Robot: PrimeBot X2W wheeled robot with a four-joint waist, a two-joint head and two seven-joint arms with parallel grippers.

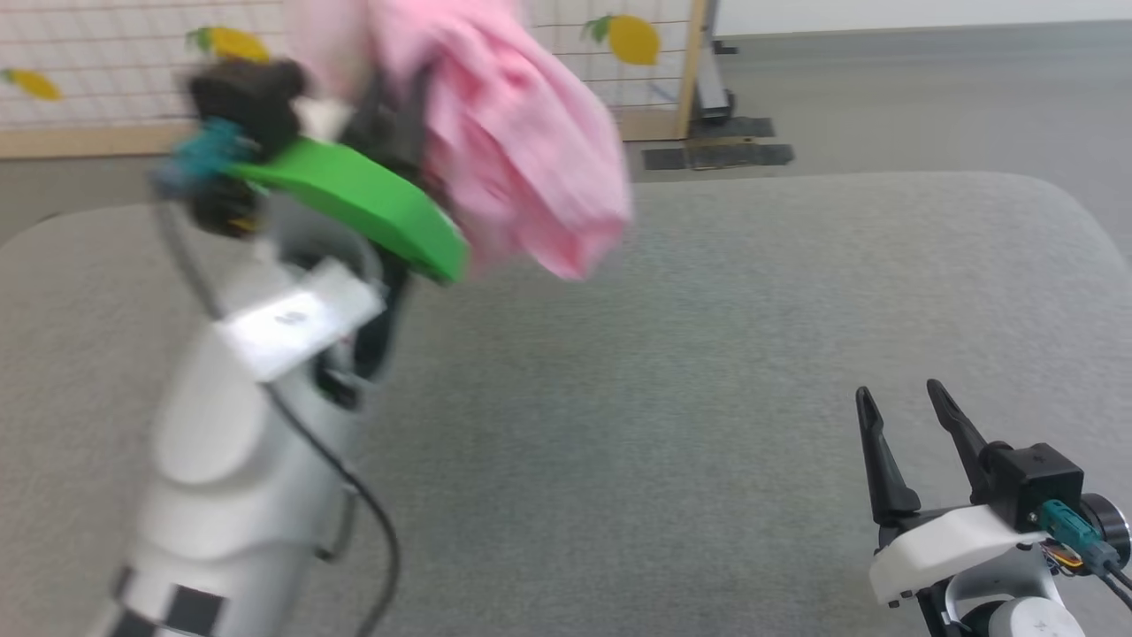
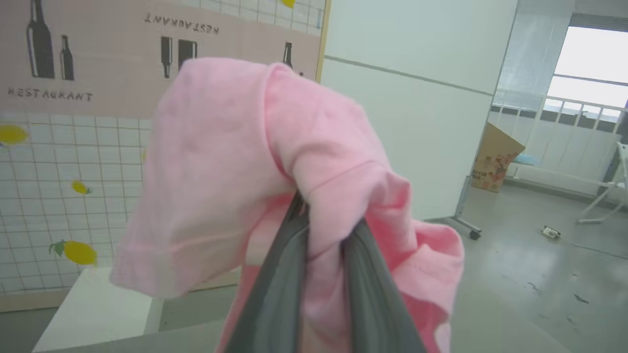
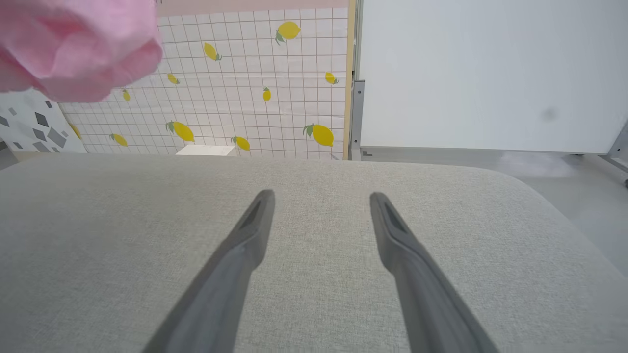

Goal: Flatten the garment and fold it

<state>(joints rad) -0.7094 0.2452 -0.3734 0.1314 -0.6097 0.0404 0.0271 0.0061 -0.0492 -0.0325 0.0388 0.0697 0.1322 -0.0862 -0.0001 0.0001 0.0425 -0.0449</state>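
Note:
The pink shorts (image 1: 522,141) hang bunched in the air above the far left of the grey padded table (image 1: 707,354), blurred in the head view. My left gripper (image 2: 326,220) is shut on the shorts (image 2: 235,171); cloth drapes over and between its two grey fingers (image 2: 279,274). In the right wrist view a pink lump of the shorts (image 3: 73,49) shows at the upper left. My right gripper (image 1: 898,398) stands open low at the table's near right, nothing between its fingers (image 3: 245,245), well apart from the shorts.
The table's grey top (image 3: 314,274) spreads wide under both arms. Behind it stands a lemon-print grid panel (image 3: 245,88) with a wooden post (image 1: 690,71). A cardboard box (image 2: 495,157) and a cable lie on the floor at the far right.

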